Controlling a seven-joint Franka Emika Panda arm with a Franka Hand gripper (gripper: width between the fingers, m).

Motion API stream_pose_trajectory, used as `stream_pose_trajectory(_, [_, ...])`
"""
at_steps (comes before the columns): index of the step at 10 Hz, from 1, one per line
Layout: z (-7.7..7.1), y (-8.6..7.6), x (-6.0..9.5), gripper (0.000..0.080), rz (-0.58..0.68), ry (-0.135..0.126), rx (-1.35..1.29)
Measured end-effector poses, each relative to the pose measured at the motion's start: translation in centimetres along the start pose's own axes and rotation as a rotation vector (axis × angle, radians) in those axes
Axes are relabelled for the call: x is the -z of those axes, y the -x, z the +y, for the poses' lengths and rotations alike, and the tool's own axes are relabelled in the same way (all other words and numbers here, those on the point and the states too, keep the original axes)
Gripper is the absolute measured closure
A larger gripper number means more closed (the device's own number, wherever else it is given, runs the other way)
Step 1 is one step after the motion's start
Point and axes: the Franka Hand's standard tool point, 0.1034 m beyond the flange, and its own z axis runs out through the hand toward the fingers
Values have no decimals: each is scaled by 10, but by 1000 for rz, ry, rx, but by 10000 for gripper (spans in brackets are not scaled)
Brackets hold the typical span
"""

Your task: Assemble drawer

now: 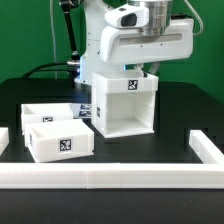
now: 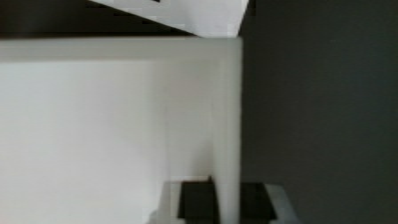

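Note:
The white drawer casing (image 1: 125, 105) stands upright in the middle of the table, its open front facing the camera and a square tag on its top band. My gripper (image 1: 148, 68) comes down on the casing's top edge, towards the exterior view's right. In the wrist view the gripper (image 2: 226, 200) has its dark fingers (image 2: 192, 200) on either side of the casing's thin white wall (image 2: 224, 120), closed against it. Two shallow white trays, one behind (image 1: 48, 112) and one in front (image 1: 60, 142), lie to the exterior view's left of the casing, each with a tag.
Long low white border rails run along the front (image 1: 110, 178), the exterior view's right (image 1: 207, 150) and its left (image 1: 3, 140). The robot's white base and black cables stand behind the casing.

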Motion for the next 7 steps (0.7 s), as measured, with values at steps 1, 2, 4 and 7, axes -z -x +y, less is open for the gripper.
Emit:
stream_pose_trajectory(1, [5,-13,5,762,-1,-6,-10])
stream_pose_trajectory(2, [7,-27,5,762,6,-10,-29])
stream_pose_trajectory(4, [11,-47,7,762,11,-17,-68])
stream_pose_trajectory(7, [17,-90,9,762,46,-26,-113])
